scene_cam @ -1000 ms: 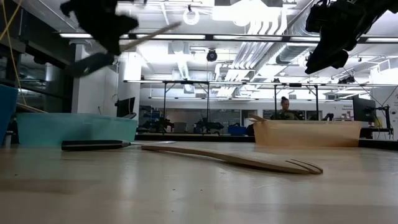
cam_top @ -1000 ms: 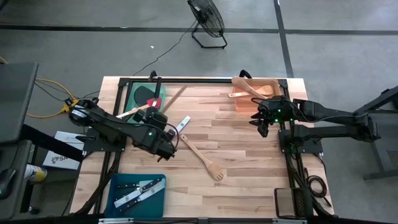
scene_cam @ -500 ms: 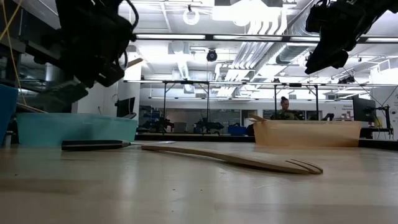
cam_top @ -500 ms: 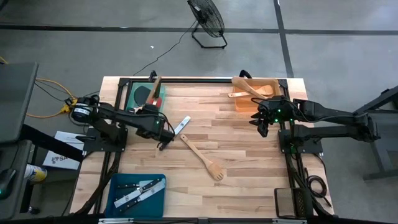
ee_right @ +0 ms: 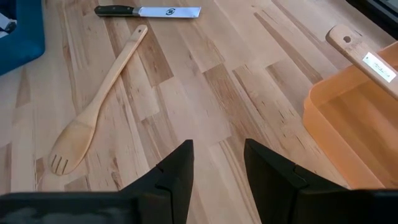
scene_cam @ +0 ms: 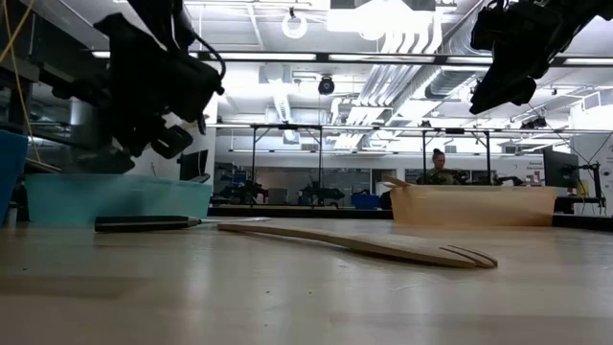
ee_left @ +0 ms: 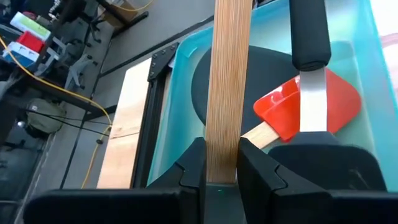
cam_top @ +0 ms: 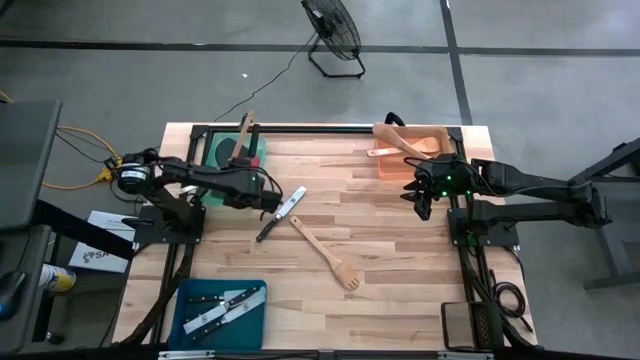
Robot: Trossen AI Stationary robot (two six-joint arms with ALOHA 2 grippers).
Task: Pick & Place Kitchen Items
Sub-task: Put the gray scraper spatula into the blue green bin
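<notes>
My left tool is clenching a wooden handle above the green tray, where a red-headed spatula is lying. My right tool is hanging released near the orange tray. Only the right wrist view is showing a small unreadable mark on the knife blade and a label on a wooden utensil. The slotted spoon is resting mid-worktop.
</notes>
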